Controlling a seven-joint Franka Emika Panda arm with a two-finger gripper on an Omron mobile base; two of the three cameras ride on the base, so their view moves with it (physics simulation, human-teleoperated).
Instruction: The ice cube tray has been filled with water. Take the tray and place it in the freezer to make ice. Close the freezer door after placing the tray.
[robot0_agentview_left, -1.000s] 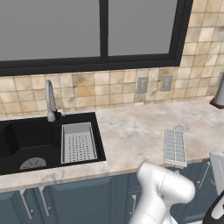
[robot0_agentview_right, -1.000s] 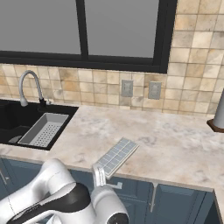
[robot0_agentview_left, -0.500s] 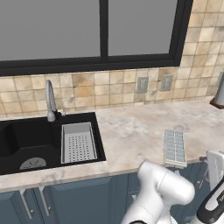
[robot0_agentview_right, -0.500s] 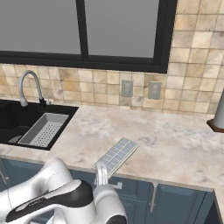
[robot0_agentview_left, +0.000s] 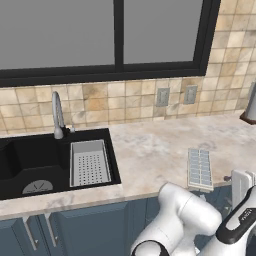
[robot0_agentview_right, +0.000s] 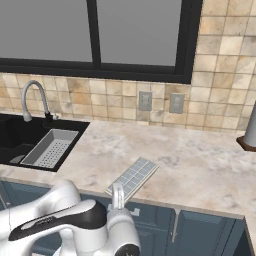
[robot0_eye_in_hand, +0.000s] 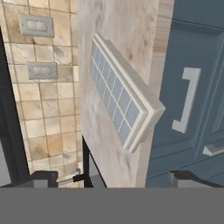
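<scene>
Hand view: open hand short of the ice cube tray at the tabletop's front edge

Hand view has the hand (robot0_eye_in_hand: 111, 177) at the bottom of the frame, its two dark fingertips standing wide apart with nothing between them. Just beyond, at frame centre, the ice cube tray (robot0_eye_in_hand: 118, 98) lies flat on the marble tabletop (robot0_eye_in_hand: 127, 30), one end reaching the front edge. Its cells carry the pale-blue sheen of the water (robot0_eye_in_hand: 114, 94). On the right of that frame runs a blue cabinet front (robot0_eye_in_hand: 197, 57) with a pale bar handle (robot0_eye_in_hand: 187, 99).

From the left base view, the white arm fills the lower right, and the tray (robot0_agentview_left: 200, 168) sits right of centre near the tabletop's (robot0_agentview_left: 150, 150) front edge. Further left, a black sink (robot0_agentview_left: 30, 160) holds a perforated grey strainer basket (robot0_agentview_left: 89, 163), with a faucet (robot0_agentview_left: 58, 115) behind it. From the right base view the tray (robot0_agentview_right: 133, 177) lies at lower centre, angled to the edge. Two wall outlets (robot0_agentview_right: 160, 102) sit in the tiled backsplash, below a dark-framed window (robot0_agentview_right: 95, 35).
</scene>
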